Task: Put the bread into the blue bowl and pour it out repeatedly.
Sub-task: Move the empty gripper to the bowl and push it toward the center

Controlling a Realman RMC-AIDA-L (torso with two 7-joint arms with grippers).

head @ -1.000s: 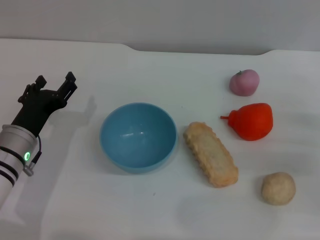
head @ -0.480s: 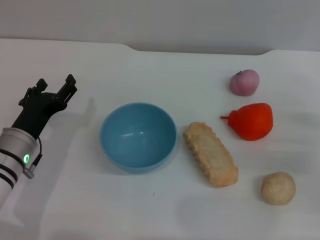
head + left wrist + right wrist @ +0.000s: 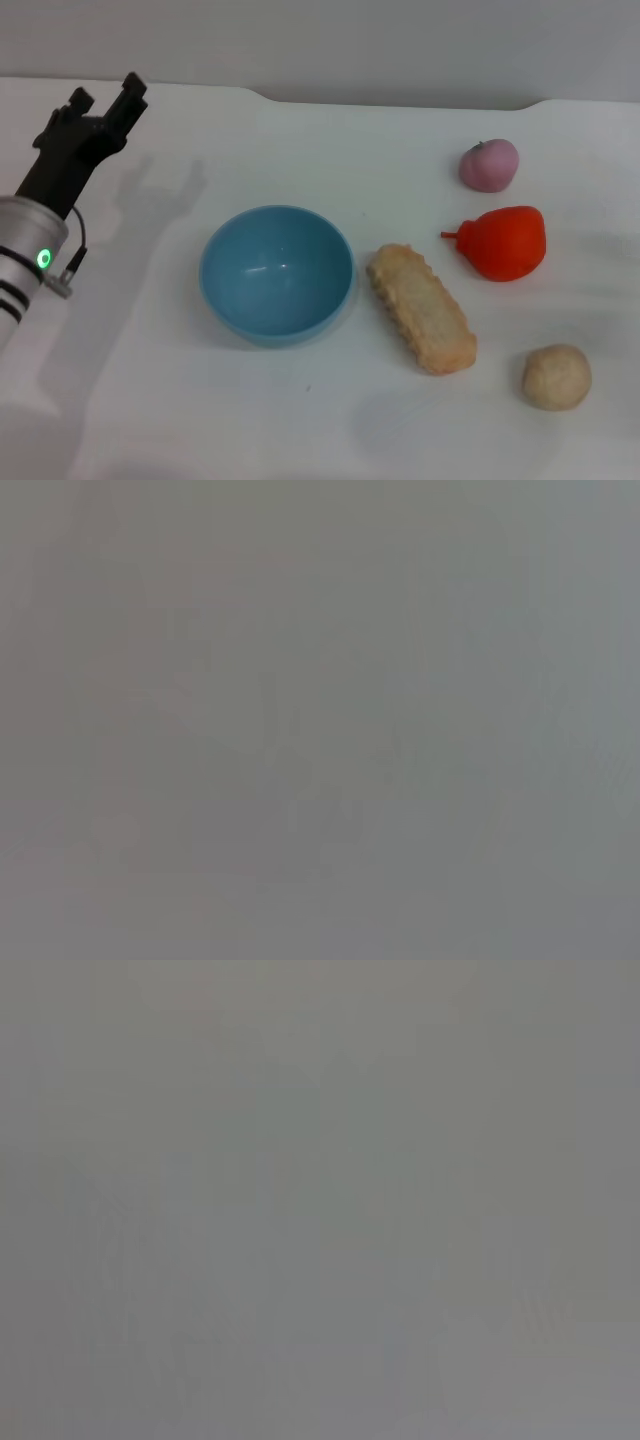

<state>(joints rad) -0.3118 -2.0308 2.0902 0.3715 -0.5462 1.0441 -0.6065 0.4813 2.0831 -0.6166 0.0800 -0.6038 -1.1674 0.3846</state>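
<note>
Left gripper (image 3: 103, 96): upper left of frame, fingers apart, holding nothing. Blue bowl (image 3: 276, 272): centre, upright, empty. Bread (image 3: 420, 308): on table just right of bowl.

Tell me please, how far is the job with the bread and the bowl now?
Nothing looks done yet. The bread lies on the table just right of the blue bowl, which is empty. The left gripper is open, holds nothing, and is far to the bowl's left. The right arm is not in view. Picking up, dropping in and pouring out all remain.
</note>
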